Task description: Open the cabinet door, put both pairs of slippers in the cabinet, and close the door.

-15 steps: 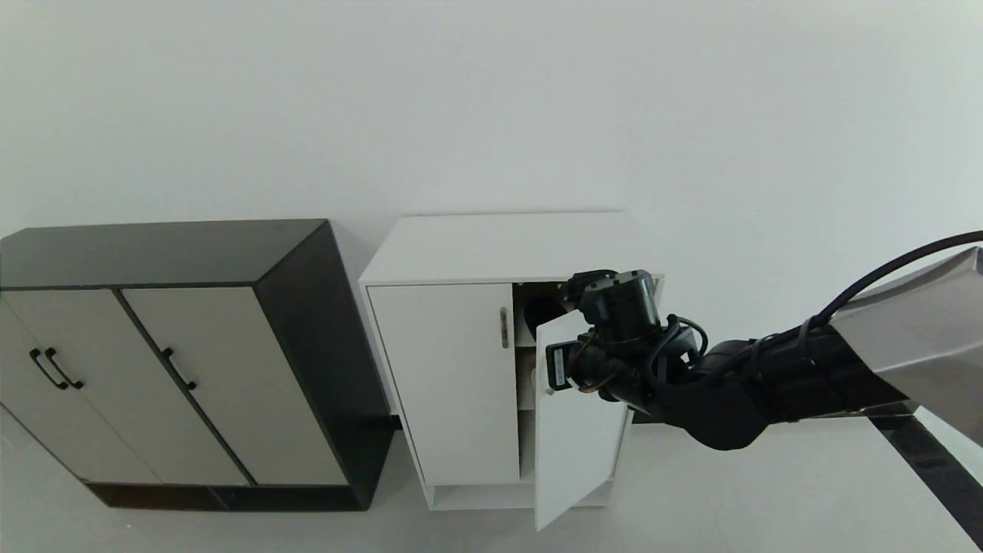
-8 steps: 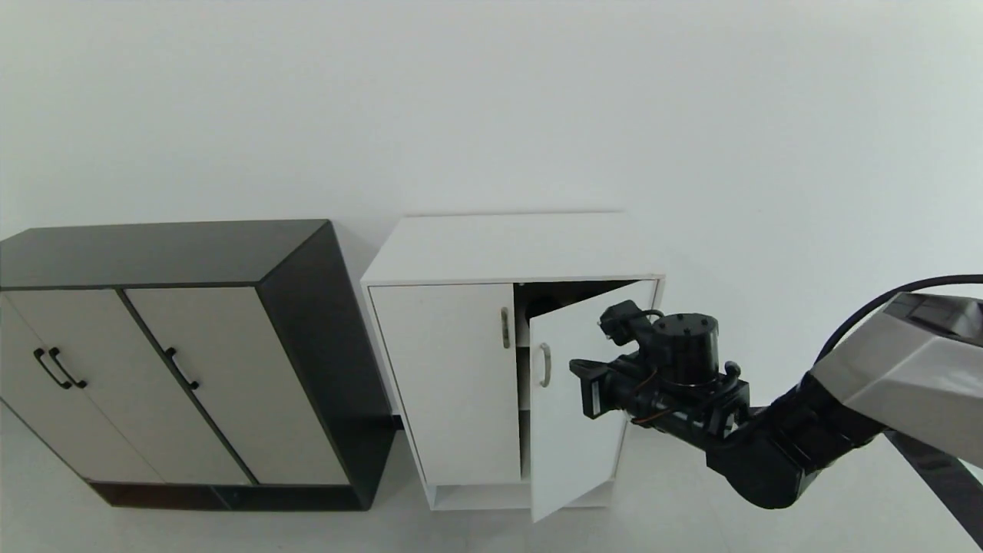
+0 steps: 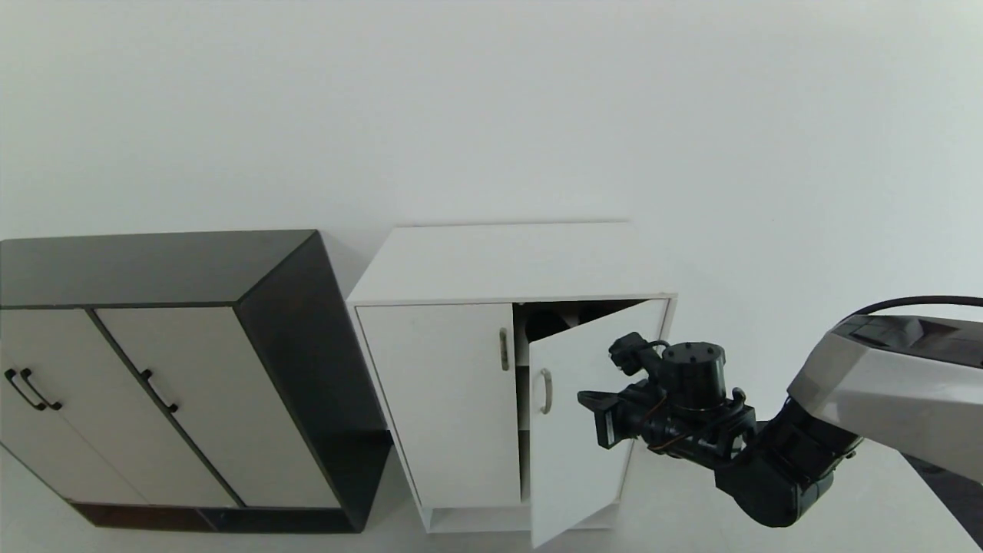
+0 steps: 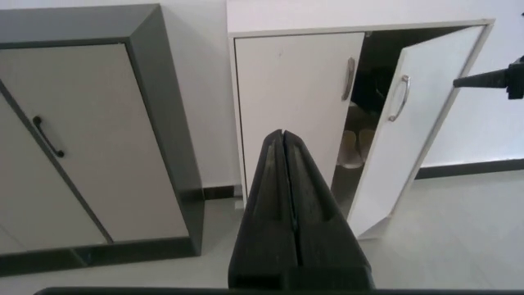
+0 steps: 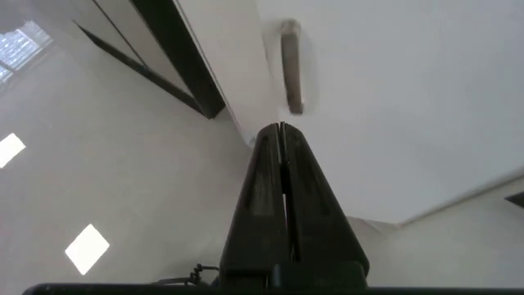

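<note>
Writing: one small white sticker (image 3: 606,427) on the right wrist, print too small to read. No other legible text on either piece of furniture.

White cabinet (image 3: 507,261) stands on the floor (image 3: 691,514), back against the wall (image 3: 491,115). It has a plain white flat top and two doors. The left door (image 3: 438,407) is closed flush, with a slim vertical metal handle (image 3: 504,349) at its inner edge. The right door (image 3: 572,468) is ajar, swung partway out on its outer-edge hinges, and has its own metal handle (image 3: 545,390) near the free edge. The interior is dark and split by shelves.

Slippers (image 4: 354,149): one pale cream pair is visible through the door gap, on a shelf inside the cabinet, toes down. Something dark sits in the top compartment; cannot tell what.

Right gripper (image 3: 590,399) is out in front of the right door, short of the handle. Its fingers (image 5: 262,188) are pressed together with no gap, holding nothing. It is not touching the door.

Left gripper (image 4: 282,139) is well back from the cabinet, pointing at it. Its fingers (image 4: 270,197) are also pressed together, empty.

Dark cabinet (image 3: 307,361) sits just beside the white one on its left, with beige doors and black handles.
</note>
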You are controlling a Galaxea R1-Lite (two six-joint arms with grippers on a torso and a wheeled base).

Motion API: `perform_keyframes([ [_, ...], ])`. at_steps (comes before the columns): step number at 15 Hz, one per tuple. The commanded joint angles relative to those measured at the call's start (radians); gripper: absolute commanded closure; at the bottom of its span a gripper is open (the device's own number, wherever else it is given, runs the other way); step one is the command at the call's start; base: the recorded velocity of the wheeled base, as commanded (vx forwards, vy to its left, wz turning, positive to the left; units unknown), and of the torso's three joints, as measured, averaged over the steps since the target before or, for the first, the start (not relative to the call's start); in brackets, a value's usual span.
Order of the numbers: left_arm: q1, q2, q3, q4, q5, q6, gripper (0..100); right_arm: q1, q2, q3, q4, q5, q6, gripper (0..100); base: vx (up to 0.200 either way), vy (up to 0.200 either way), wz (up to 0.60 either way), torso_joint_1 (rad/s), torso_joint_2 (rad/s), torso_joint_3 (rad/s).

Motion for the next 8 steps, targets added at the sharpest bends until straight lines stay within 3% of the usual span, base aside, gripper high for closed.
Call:
perform_keyframes([
  [1, 0.0, 0.0, 0.0, 0.0, 0.0, 0.0, 100, -0.001, 0.005, 0.01, -0.001, 0.006, 0.0, 100, 0.2, 0.0, 0.0, 0.002, 0.0, 0.007],
  [2, 0.0, 0.0, 0.0, 0.0, 0.0, 0.0, 100, -0.003, -0.003, 0.012, -0.001, 0.021, 0.0, 100, 0.2, 0.0, 0.0, 0.007, 0.01, 0.002],
  [8, 0.0, 0.0, 0.0, 0.0, 0.0, 0.006, 100, -0.017, -0.008, -0.025, 0.008, 0.042, 0.023, 100, 0.0, 0.0, 0.0, 0.0, 0.0, 0.0],
])
